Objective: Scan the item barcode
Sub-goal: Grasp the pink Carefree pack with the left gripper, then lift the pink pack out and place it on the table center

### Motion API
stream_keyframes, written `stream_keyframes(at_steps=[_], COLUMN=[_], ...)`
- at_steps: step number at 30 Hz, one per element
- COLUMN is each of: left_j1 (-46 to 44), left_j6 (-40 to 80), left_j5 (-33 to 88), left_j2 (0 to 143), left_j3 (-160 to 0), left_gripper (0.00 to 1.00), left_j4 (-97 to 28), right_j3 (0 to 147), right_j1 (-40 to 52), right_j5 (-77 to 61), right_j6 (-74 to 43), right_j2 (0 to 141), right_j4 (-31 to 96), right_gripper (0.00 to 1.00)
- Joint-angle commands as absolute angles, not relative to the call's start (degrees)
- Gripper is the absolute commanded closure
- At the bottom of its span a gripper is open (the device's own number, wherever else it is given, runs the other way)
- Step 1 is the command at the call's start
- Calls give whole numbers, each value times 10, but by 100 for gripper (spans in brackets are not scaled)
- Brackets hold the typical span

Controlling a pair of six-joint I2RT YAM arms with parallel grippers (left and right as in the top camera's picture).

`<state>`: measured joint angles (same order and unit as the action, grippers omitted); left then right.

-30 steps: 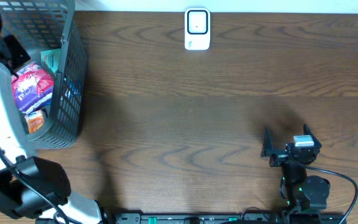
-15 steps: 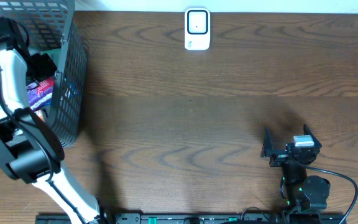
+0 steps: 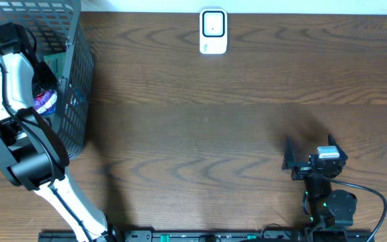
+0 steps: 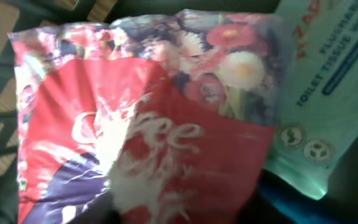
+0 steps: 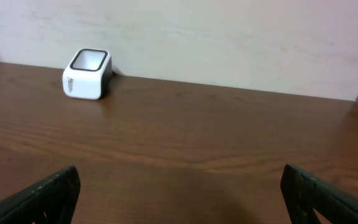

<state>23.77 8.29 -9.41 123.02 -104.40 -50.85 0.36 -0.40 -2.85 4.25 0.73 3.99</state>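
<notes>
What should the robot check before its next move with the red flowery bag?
1. Bag right under the left camera: ok.
2. Left jaws shut on bag: cannot tell.
3. Barcode in sight: not ok, only the flowery front shows.
4. Tissue pack apart from bag: not ok, the bag overlaps it.
5. Scanner standing unblocked: ok.
6. Right jaws open, far from basket: ok.

Red floral packet [image 4: 135, 124] in basket [image 3: 79, 81]; white scanner [image 3: 213, 31] upright, well apart
</notes>
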Motion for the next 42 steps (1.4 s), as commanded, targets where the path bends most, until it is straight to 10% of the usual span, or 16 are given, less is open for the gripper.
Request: stream_keyframes(at_steps=[1,3,23,30,42], left_j1=[242,242,240,236,-15], left_j6=[84,84,150,153,98], left_j5=[-99,-99,-87,196,314], left_j2=[1261,1258,935,824,846], left_j3=[-1037,-1037,-1054,-1054,-1043], left_gripper=[75,92,93,93,93], left_j4=[-519,-522,-530,-520,-564], right_j3=[3,3,3,3,3], right_j1=[-1,-1,-1,-1,-1], right_j5=[-31,-31,-31,-31,-31], right_j6=[48,48,48,48,48], right_j2=[7,7,8,8,8], right_j4=[42,42,42,42,42], right_gripper=[1,1,1,1,1])
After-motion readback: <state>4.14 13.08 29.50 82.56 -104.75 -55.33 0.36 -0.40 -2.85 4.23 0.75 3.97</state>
